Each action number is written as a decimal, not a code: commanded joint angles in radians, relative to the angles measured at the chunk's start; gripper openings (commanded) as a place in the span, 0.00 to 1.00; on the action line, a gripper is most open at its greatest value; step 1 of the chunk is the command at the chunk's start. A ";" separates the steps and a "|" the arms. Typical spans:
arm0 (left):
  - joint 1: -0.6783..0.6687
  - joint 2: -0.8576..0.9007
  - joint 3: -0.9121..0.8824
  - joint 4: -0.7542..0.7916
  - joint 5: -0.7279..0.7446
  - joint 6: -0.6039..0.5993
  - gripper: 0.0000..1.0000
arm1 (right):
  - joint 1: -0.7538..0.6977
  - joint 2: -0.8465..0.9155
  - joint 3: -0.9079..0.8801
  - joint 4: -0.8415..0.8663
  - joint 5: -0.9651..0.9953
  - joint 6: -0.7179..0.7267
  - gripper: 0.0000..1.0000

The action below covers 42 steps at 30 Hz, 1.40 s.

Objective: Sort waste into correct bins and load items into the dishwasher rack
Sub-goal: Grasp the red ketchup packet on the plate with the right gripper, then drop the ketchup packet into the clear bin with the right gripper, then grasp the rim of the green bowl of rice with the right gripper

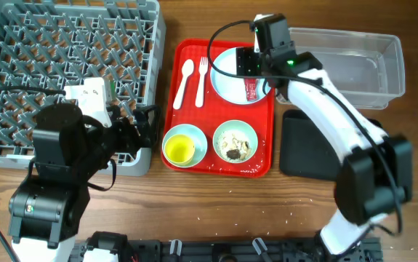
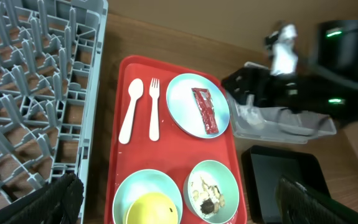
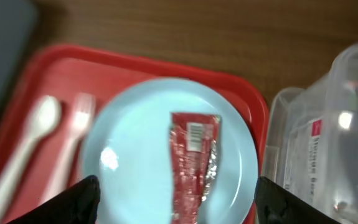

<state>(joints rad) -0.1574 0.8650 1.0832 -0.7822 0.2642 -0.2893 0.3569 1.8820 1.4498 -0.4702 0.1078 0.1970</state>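
Blur smears the spoon (image 3: 29, 134) and fork (image 3: 73, 134) at frame left; right pincer (image 3: 172, 199) gapes released over the red foil wrapper (image 3: 194, 155) on the plate (image 3: 129, 149); left pincer (image 2: 179, 196) likewise released, fingertips cropped.

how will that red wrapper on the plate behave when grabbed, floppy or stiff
The red wrapper looks thin and creased, so probably floppy and very light. It lies flat on the smooth plate, so it may slide rather than lift. Its shiny foil could slip from a pinch.

Right arm (image 1: 325, 98) white, black-jointed; left arm (image 1: 56, 145) mostly black
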 commanded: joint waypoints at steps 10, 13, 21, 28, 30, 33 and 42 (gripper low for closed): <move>-0.003 -0.005 0.018 0.003 0.016 0.021 1.00 | -0.004 0.269 0.012 0.024 -0.024 0.072 0.22; -0.003 -0.005 0.018 0.003 0.016 0.021 1.00 | -0.007 0.249 0.013 -0.008 -0.040 0.095 0.10; -0.003 -0.005 0.018 0.003 0.016 0.021 1.00 | -0.068 -0.148 0.013 -0.103 0.008 0.092 0.04; -0.003 -0.005 0.018 0.002 0.016 0.021 1.00 | -0.288 -0.135 -0.003 -0.238 0.051 0.090 0.27; -0.003 -0.005 0.018 0.003 0.016 0.021 1.00 | -0.320 -0.114 -0.003 -0.254 -0.016 0.012 0.56; -0.003 -0.005 0.018 0.003 0.016 0.021 1.00 | -0.317 -0.167 0.014 -0.276 -0.052 0.008 0.70; -0.003 -0.005 0.018 0.002 0.016 0.021 1.00 | -0.084 -0.359 0.014 -0.434 -0.345 0.050 0.68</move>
<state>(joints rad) -0.1574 0.8650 1.0832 -0.7822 0.2642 -0.2893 0.1856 1.5257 1.4536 -0.8547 -0.1646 0.2234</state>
